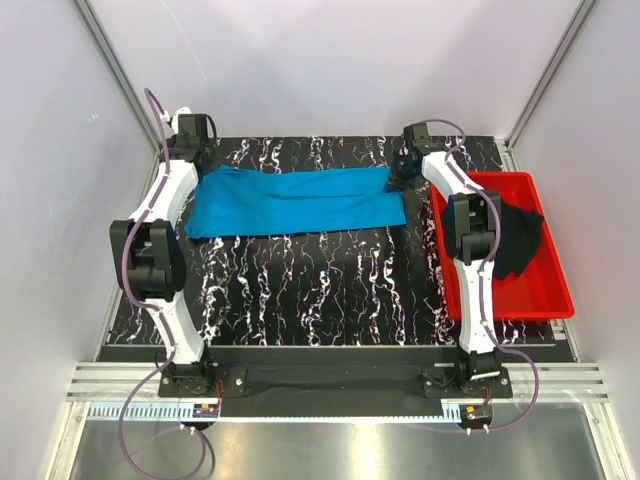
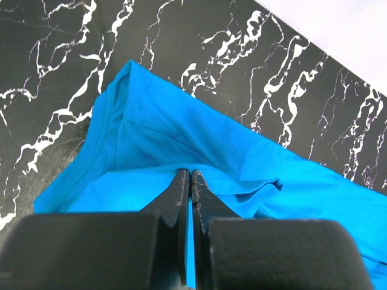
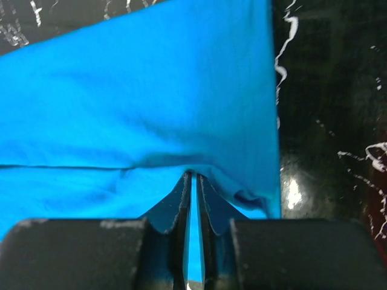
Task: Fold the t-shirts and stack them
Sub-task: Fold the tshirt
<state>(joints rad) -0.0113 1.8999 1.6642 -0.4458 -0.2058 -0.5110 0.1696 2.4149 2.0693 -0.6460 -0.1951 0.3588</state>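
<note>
The black, white-veined marble-look table (image 1: 300,290) carries everything. On it the bright sky-blue soft cloth t-shirt (image 1: 290,200) lies as a long band spanning from one tool to the other. The red plastic tray (image 1: 545,300) sits to the outer side of the right arm, well behind its fingertips. The plain black cloth t-shirt (image 1: 520,240) lies crumpled in it, untouched.

The left gripper (image 2: 190,178) has its jaws pressed together on a fold of blue cloth at the band's left end, where layers bunch just ahead of the tips. The right gripper (image 3: 192,178) is likewise clamped on blue cloth beside the shirt's right edge, with only a thin blue sliver showing between its jaws.

The cloth looks light, limp and forgiving rather than fragile. It will likely sag, crease and slide layer over layer wherever it goes unsupported. The best holds seem to be edges or corners, pinching all layers together and moving both ends evenly so the band stays taut.
</note>
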